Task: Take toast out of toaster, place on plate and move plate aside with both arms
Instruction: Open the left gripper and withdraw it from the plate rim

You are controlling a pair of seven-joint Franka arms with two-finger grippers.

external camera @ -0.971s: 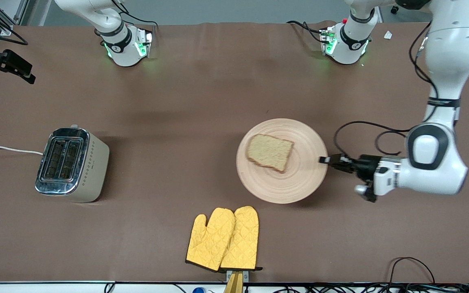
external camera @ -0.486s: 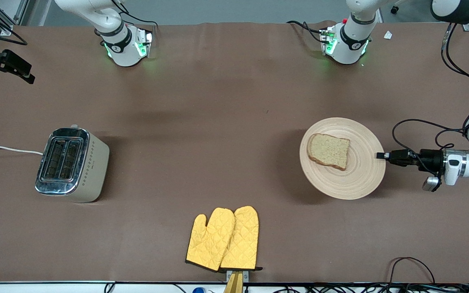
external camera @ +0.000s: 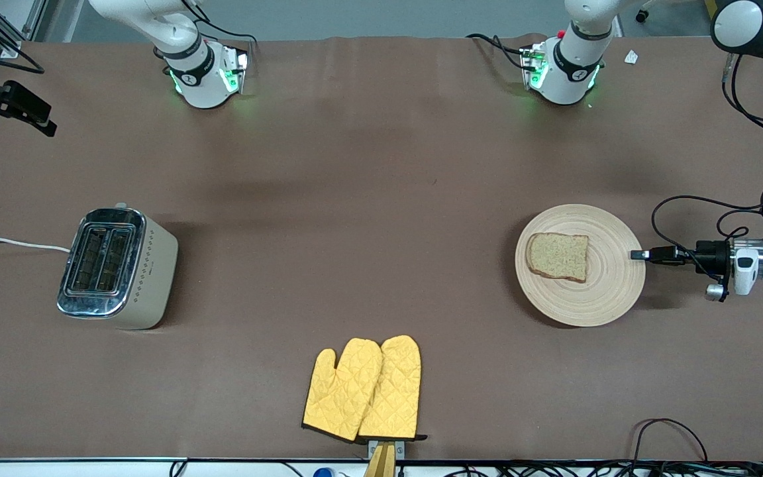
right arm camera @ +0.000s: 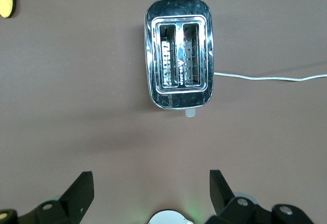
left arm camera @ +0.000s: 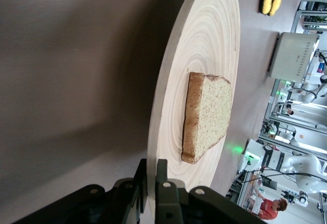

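From the front, a round, shallow, light wooden plate is held a little above the brown-covered bench toward the left arm's end. A square slice of speckled light brown toast lies on it. The left arm's black gripper reaches in sideways, its fingers closed on the plate's rim. A silver two-slot toaster stands toward the right arm's end, and a pair of yellow quilted oven mitts lies nearest the camera.

The left wrist view shows the left gripper clamping the plate edge, with the toast just past the fingers.

The right wrist view shows the right gripper waiting high over the bench, off to one side of the toaster, fingers spread wide and holding nothing.
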